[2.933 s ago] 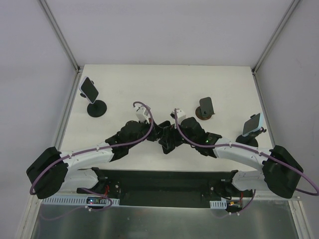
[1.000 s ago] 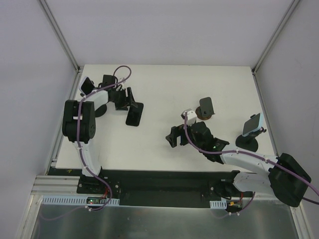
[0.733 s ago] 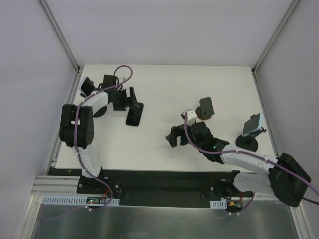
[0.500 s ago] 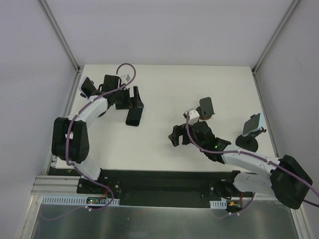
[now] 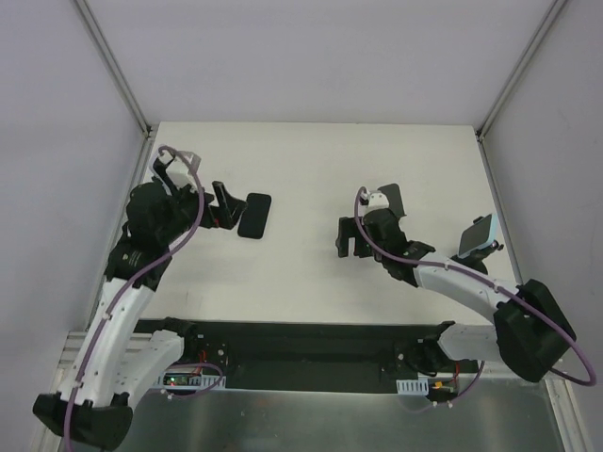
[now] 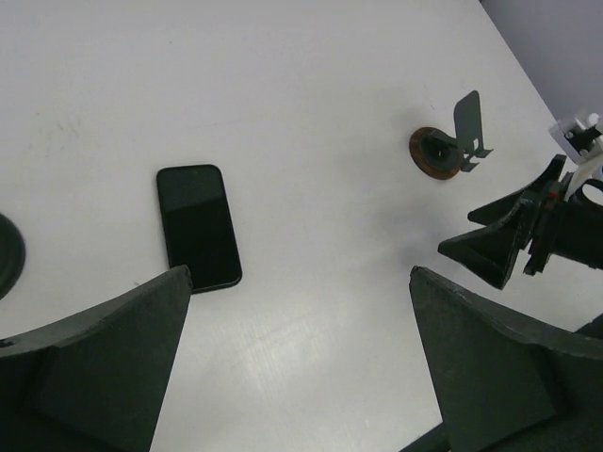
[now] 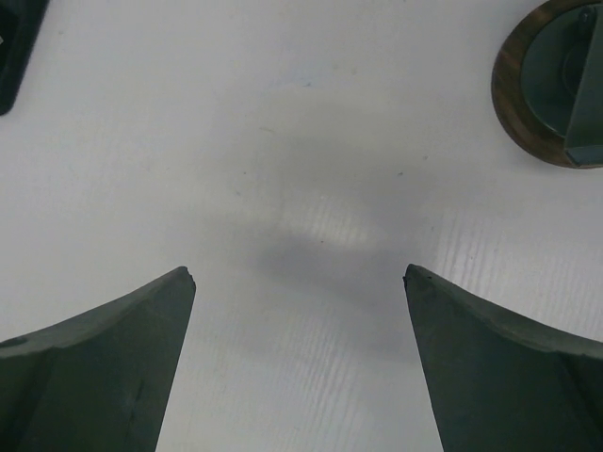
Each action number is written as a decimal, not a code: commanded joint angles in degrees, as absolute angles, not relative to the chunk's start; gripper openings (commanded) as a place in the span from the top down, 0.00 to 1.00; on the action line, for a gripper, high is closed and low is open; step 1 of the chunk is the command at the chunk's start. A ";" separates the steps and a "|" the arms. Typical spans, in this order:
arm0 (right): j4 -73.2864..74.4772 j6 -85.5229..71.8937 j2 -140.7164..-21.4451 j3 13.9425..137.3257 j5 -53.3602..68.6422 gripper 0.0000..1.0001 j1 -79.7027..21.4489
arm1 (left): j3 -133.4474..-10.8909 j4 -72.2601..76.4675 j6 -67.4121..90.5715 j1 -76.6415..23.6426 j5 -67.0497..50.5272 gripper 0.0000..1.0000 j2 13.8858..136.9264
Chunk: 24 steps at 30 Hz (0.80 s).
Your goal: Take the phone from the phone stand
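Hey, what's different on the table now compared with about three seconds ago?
The phone came off the left stand and now lies flat on the table. The left fingers opened and let it go, and that arm drew back toward the near left. The right arm swung right and farther out, nearer the empty brown-based stand. That stand and the second phone at far right stayed put.

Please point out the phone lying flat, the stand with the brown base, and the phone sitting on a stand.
Flat phone point(image 6: 198, 226): left wrist view, middle of top face.
Brown stand point(image 6: 422, 153): left wrist view, round base.
Mounted phone point(image 5: 476, 234): top view, middle of its body.
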<state>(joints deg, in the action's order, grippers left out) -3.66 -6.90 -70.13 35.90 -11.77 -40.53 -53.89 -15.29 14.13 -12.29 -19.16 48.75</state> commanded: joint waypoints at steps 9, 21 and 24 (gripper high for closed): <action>-0.26 -17.57 -90.43 49.21 -15.29 0.04 -31.38 | -39.65 -15.38 4.83 -12.04 -0.36 0.01 25.06; 1.41 -26.18 -104.93 59.49 -13.72 0.04 -20.14 | -38.67 -15.38 4.75 -11.87 3.34 0.01 21.71; 1.58 -26.98 -107.83 63.62 -11.87 0.04 -16.88 | -38.67 -15.47 4.75 -11.78 3.25 0.01 21.80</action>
